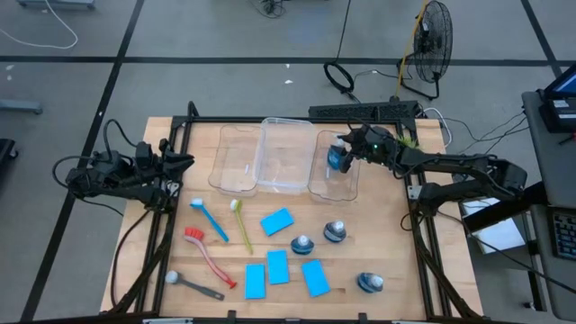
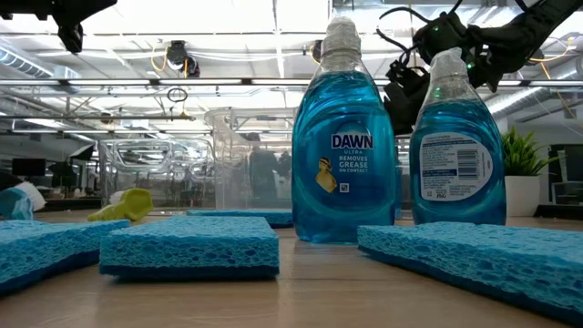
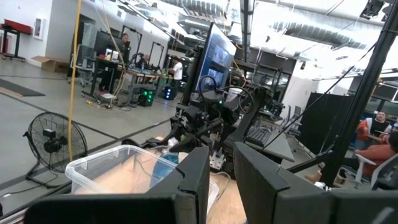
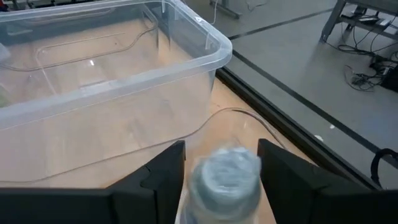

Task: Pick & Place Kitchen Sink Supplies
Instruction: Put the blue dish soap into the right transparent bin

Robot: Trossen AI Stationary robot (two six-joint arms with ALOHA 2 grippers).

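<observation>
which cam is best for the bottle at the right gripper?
High view: it shows the bottle over the rightmost clear bin, at the right gripper. Right wrist view shows only its blurred pale cap between the spread fingers. In the low view I can't pick it out; the left wrist view shows that arm only far off.

A pale wooden table (image 1: 387, 261) with a black metal frame stands on a smooth grey concrete floor (image 1: 225, 36) crossed by dark lines. Beyond the table's far edge a black round pedestal fan (image 1: 434, 36) stands beside loose black cables (image 1: 346, 79) and a long black power strip (image 1: 364, 110). The room is a large open workshop with exposed silver ceiling ducts (image 3: 311, 28) and bright overhead lighting. Desks with dark monitors (image 3: 217, 56) fill the background, where several people (image 3: 376, 134) stand or sit.
</observation>
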